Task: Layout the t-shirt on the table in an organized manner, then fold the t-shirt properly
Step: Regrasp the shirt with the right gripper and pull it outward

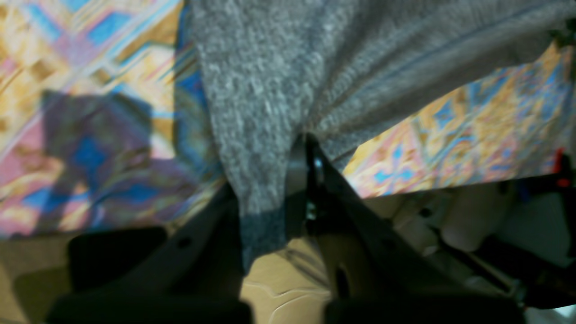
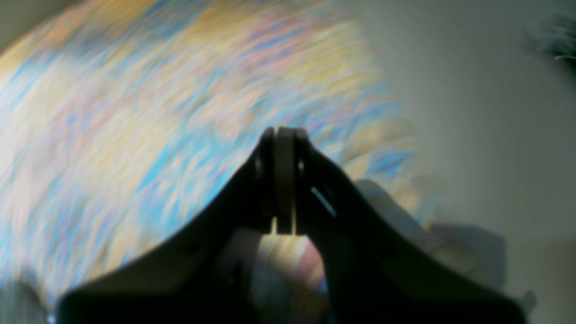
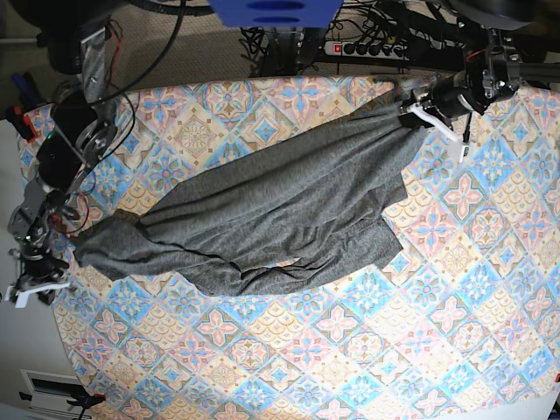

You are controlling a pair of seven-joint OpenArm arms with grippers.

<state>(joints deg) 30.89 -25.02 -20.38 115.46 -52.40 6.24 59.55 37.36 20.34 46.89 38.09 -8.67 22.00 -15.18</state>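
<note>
Pastel diamond-tiled surface [image 3: 455,289] carries dark grey t-shirt [image 3: 280,219], long axis diagonal between arms. Left gripper [image 1: 302,148] jaws pinching shirt edge. Right gripper [image 2: 284,135] jaws pressed together, empty, just beside shirt's opposite end.

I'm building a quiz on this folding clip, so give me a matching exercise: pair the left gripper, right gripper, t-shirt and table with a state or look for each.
Things:
1. left gripper
2. right gripper
3. t-shirt
4. table

States:
A. shut, holding nothing
B. covered in pastel diamond tiles
C. shut on grey fabric
D. stretched diagonally, still bunched and unfolded

Pairs: 1-C, 2-A, 3-D, 4-B
</note>
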